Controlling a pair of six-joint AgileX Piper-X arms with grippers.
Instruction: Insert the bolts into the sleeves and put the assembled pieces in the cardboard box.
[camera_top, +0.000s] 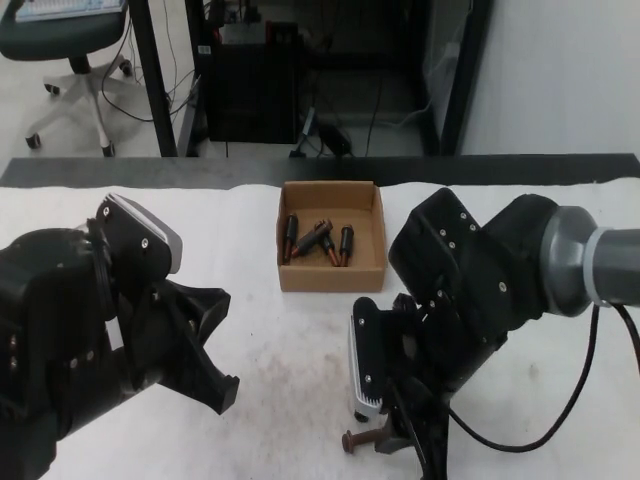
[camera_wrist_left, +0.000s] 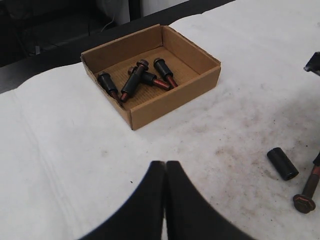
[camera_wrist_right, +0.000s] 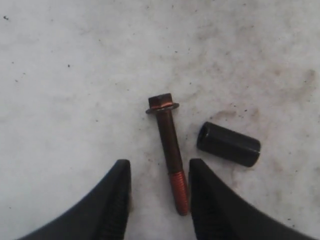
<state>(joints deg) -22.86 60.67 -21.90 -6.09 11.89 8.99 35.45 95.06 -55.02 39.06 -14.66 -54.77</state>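
The right gripper (camera_wrist_right: 160, 166) stands over a bare bolt (camera_wrist_right: 170, 145) lying flat on the white-covered bench (camera_top: 280, 340), toward the near edge and a little right of the middle. Its 2 fingers are spread partway and straddle the bolt's threaded end without clamping it; they hold nothing. The bolt's hexagonal head points away from the fingers. Just beside the bolt's shank, apart from it, a black sleeve (camera_wrist_right: 229, 144) lies on its side with 1 open end turned toward the bolt.

The left gripper (camera_wrist_left: 165, 164) hangs over the near left part of the bench with its fingers pressed together and nothing between them.

The cardboard box (camera_top: 330, 278) sits open near the middle of the bench's far edge, well apart from both grippers. Inside it lie 4 assembled pieces (camera_wrist_left: 140, 80), black sleeves with reddish bolt ends showing, 1 of them resting across another.
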